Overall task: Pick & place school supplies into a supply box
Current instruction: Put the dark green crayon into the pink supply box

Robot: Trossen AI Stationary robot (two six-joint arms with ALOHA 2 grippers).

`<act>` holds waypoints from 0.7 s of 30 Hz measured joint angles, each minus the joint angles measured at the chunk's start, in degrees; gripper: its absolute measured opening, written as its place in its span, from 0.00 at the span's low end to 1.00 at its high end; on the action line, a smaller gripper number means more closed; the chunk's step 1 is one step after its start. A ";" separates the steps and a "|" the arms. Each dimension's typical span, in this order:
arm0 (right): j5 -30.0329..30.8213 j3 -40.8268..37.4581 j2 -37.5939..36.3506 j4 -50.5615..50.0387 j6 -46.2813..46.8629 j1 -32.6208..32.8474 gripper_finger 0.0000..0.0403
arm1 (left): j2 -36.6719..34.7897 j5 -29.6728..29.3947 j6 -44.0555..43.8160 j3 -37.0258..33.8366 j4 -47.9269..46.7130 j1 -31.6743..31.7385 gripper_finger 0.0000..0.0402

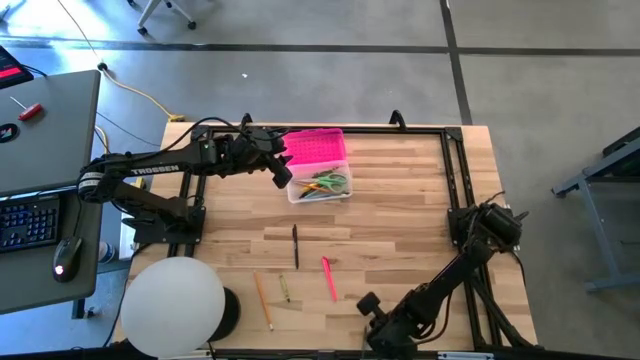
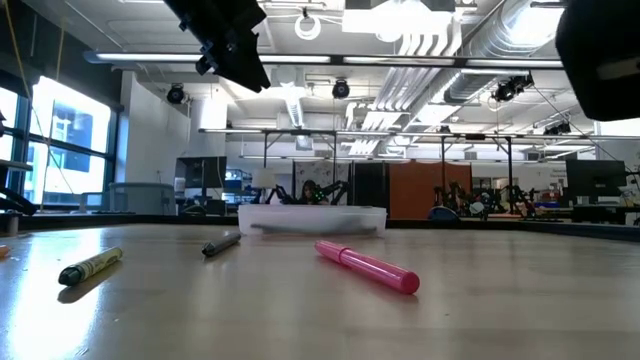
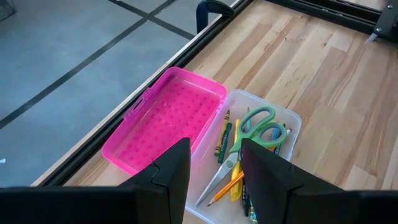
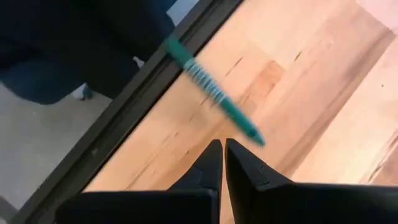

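Observation:
The supply box stands at the table's far middle, its pink lid (image 1: 315, 147) folded open and its clear base (image 1: 322, 186) holding green-handled scissors (image 3: 258, 127) and several pens. My left gripper (image 3: 214, 180) hovers open above the box's near-left side. A black pen (image 1: 296, 245), a pink marker (image 1: 329, 278), a pencil (image 1: 263, 300) and a yellow-green crayon (image 1: 284, 290) lie flat on the wood. My right gripper (image 4: 222, 144) is shut near the table's near edge, just short of a green pen (image 4: 214, 93) that lies slanting by the dark rail.
A black frame rail (image 1: 455, 170) runs around the tabletop. A white dome (image 1: 172, 305) sits at the near left corner. A desk with a keyboard (image 1: 25, 220) stands beyond the left edge. Bare wood (image 1: 400, 220) lies between the box and my right arm.

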 joint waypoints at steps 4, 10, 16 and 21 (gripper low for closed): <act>-0.95 0.00 -0.11 0.19 -1.04 -0.58 0.00 | 0.00 0.01 0.00 0.00 0.00 0.01 0.43; 2.22 0.02 -1.02 3.47 -12.42 -0.91 0.00 | 0.00 0.02 0.01 0.00 0.00 0.00 0.43; -6.95 -2.65 -0.81 11.99 -27.83 -5.59 0.00 | 0.00 0.04 0.01 0.00 0.44 0.02 0.43; -13.57 -5.11 -0.67 19.42 -32.22 -11.85 0.00 | 0.00 2.26 0.02 0.00 0.39 0.01 0.43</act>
